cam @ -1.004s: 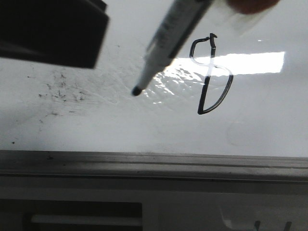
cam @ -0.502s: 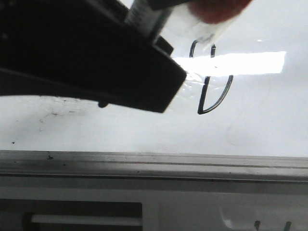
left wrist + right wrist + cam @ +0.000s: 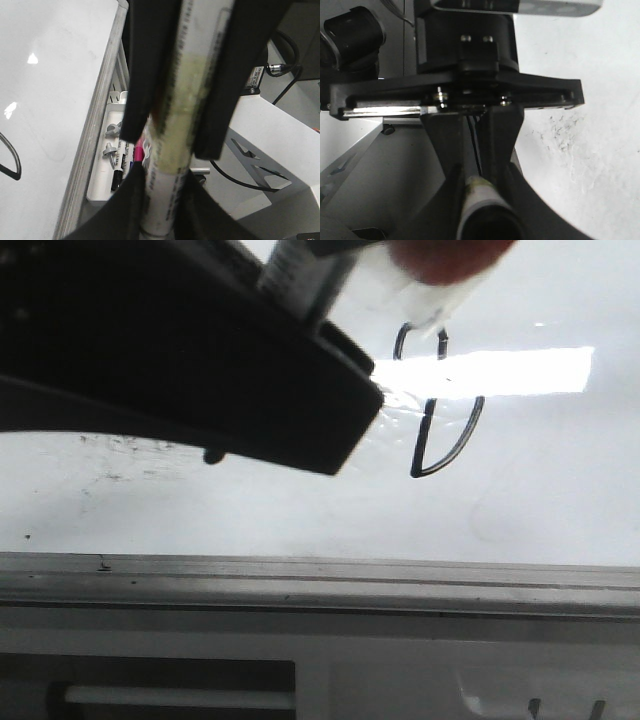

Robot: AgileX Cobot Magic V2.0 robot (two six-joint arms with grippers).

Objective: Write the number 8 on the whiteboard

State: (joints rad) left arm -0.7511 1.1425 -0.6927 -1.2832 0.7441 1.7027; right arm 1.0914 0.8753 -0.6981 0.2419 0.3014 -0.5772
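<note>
The number 8 (image 3: 424, 435) is a thin black line figure on the whiteboard (image 3: 300, 510), partly behind the marker and a light glare. A white marker (image 3: 300, 275) slants down from the top. My left gripper (image 3: 335, 420), a big black body coming in from the left, covers most of the marker's lower end. In the left wrist view my left gripper (image 3: 165, 175) is shut on the marker's barrel (image 3: 172, 200), and the right gripper's jaws clamp it further along. In the right wrist view my right gripper (image 3: 482, 175) is shut on the marker (image 3: 480, 200). The tip pokes out just below the left gripper.
A grey metal rail (image 3: 320, 580) runs along the board's near edge. Black smudge specks (image 3: 120, 445) lie left of the figure. A white tray (image 3: 97, 192) with spare markers hangs beside the rail. Cables and a grey frame (image 3: 260, 170) lie off the board.
The black left gripper has moved right and down over the marker's lower part, which showed one second ago. Almost nothing has moved in the last half second.
</note>
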